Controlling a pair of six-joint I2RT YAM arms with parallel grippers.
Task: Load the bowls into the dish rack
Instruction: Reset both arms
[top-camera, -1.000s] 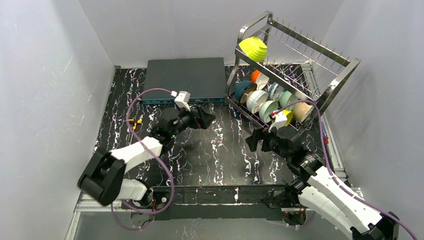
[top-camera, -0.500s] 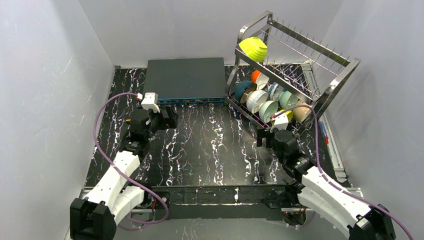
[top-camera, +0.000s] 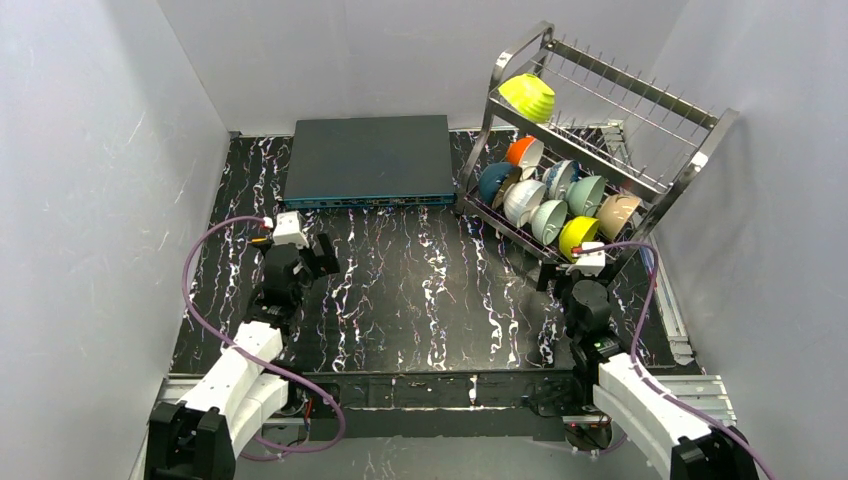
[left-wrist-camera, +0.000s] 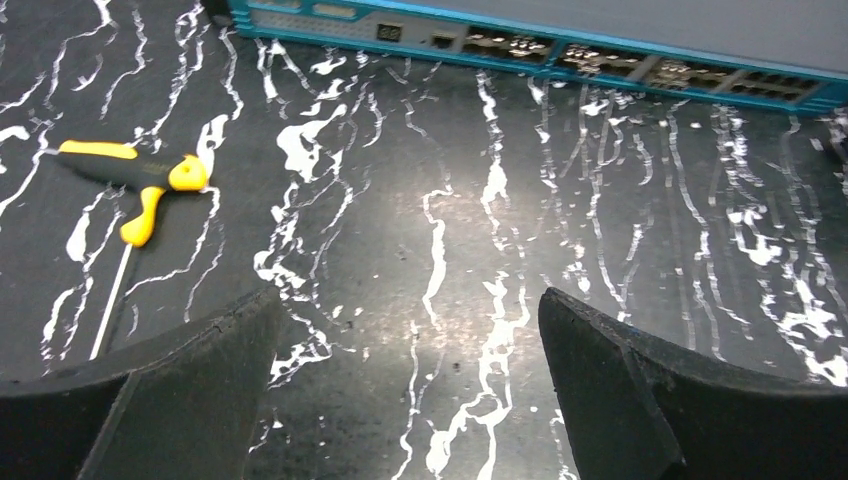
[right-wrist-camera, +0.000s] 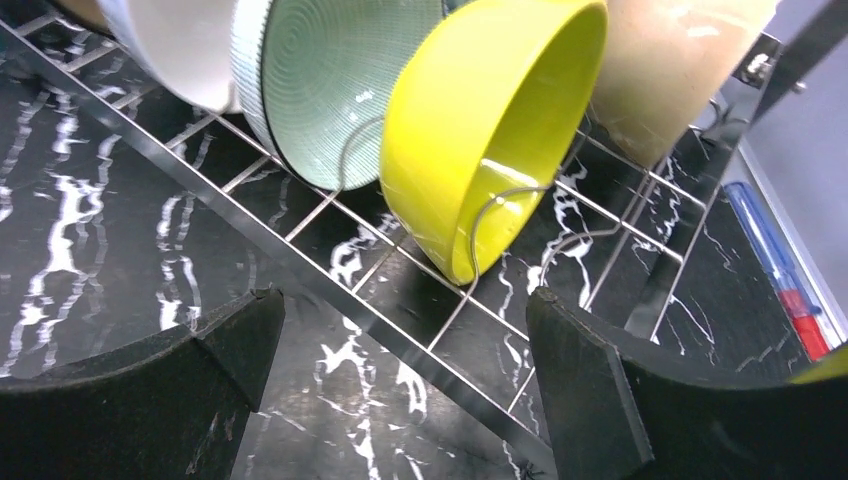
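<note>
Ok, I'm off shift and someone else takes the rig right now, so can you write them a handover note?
Left end effector: open, empty, over bare table.
Right end effector: open, empty, at the front of the dish rack, facing the yellow bowl.
Bowls: one yellow-green bowl on the upper tier, the other bowls in the lower tier.
Done: no bowl visible outside the rack.
To do: probably nothing.

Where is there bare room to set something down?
Bare tabletop runs wide between the dark box, the dish rack and the near edge. Crowded: the lower tier, full of bowls; the upper tier holds one yellow-green bowl. A yellow-handled tool lies far left.
</note>
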